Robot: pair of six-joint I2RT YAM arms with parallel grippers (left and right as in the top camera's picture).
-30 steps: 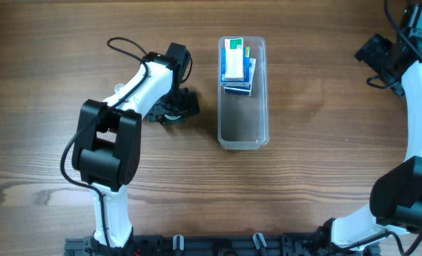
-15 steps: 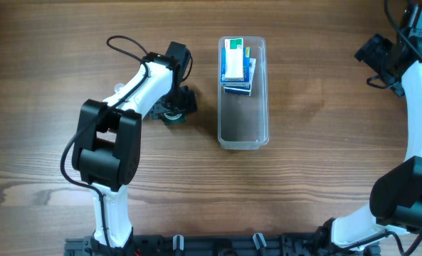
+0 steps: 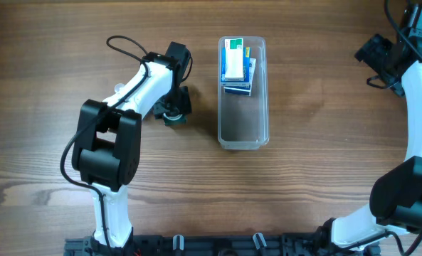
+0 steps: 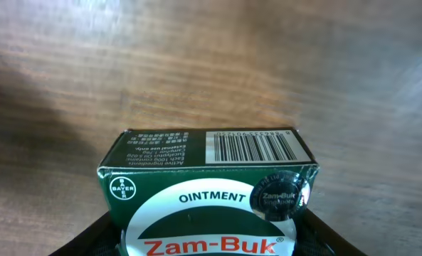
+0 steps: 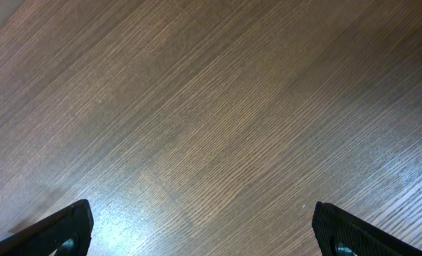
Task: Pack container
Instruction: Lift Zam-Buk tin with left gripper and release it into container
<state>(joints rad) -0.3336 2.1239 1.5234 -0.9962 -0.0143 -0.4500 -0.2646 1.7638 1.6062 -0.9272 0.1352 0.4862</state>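
Observation:
The container (image 3: 243, 128) is a long clear tub at the table's middle; several small boxes (image 3: 236, 65) lie stacked in its far end, and its near half holds nothing. Left of it, my left gripper (image 3: 173, 112) points down at the table. In the left wrist view my left gripper (image 4: 211, 238) is shut on a dark green Zam-Buk ointment box (image 4: 196, 160), with a black finger against each side. The box rests on the wood. My right gripper (image 3: 376, 57) is far off at the back right; in the right wrist view, my right gripper (image 5: 202, 217) stands open over bare wood.
The wooden table (image 3: 324, 156) stretches all round the tub. The left arm's black cable (image 3: 125, 48) loops behind its wrist. The arms' base rail (image 3: 218, 245) runs along the front edge.
The left gripper's fingers have drawn together from wide open onto the green ointment box. The right arm and the tub have not moved.

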